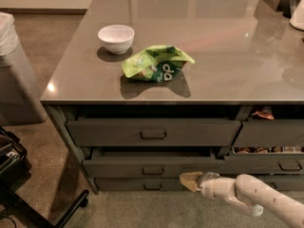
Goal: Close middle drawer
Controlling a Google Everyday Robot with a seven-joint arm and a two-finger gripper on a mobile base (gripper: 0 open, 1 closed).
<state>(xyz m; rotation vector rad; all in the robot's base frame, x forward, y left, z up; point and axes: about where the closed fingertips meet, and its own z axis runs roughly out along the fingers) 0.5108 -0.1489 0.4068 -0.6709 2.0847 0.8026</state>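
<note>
Camera view looks down on the grey table from its front side. The middle drawer sits in the table's front face, under the left and centre of the top. It is row 2 of 3 wide drawers, below the top drawer and above the bottom drawer. It stands out only slightly from the table's frame, with a thin dark strip of its inside showing above the front panel. Its small loop handle is at the panel's centre.

The pincer is low in front of the table, at the drawer panel's lower edge and right of the handle, on a white arm reaching in from the table's right front. It is shut; I cannot tell whether it touches the panel.

On the table's near left part stand a white bowl and, beside it, a crumpled green bag.
</note>
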